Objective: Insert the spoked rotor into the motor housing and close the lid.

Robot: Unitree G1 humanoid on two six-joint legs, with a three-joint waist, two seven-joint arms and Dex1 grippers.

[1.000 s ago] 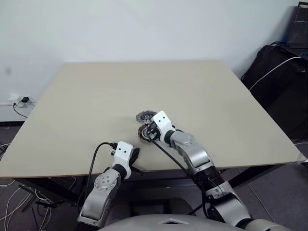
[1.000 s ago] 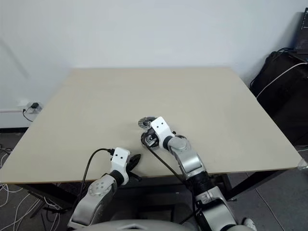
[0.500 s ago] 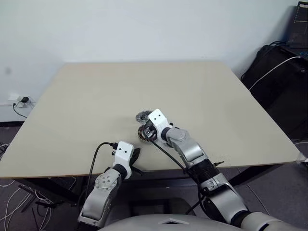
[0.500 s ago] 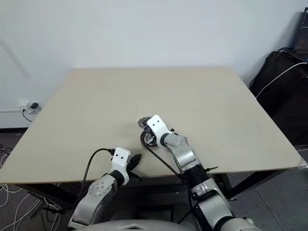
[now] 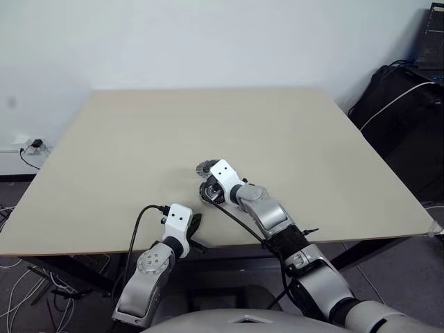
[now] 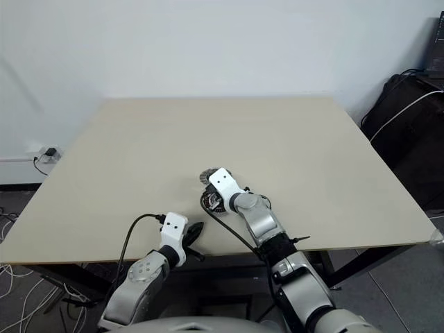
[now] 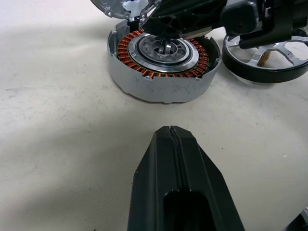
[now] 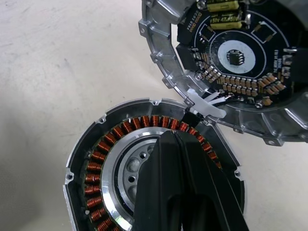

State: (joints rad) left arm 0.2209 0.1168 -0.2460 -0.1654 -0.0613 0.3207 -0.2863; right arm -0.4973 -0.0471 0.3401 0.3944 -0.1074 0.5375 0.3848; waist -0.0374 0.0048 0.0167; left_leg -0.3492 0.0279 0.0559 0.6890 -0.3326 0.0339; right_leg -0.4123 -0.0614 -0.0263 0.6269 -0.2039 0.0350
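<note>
Right fingers (image 8: 185,192) poised over the open motor housing (image 7: 161,62)

Both pairs of fingers are pressed together, empty. The spoked rotor (image 7: 267,57) lies flat on the worktop (image 5: 139,139) just beside the housing, nearer the right fingers — the lid (image 8: 231,62) rests just beyond.

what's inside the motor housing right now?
The motor housing holds a ring of copper windings around a silver centre. The shut right hand hovers over it, hiding part. The spoked rotor lies beside it.

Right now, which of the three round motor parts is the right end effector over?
The motor housing, the one ringed with copper windings. The right end effector, shut, hangs above its silver centre. The spoked rotor and the lid lie beside it.
</note>
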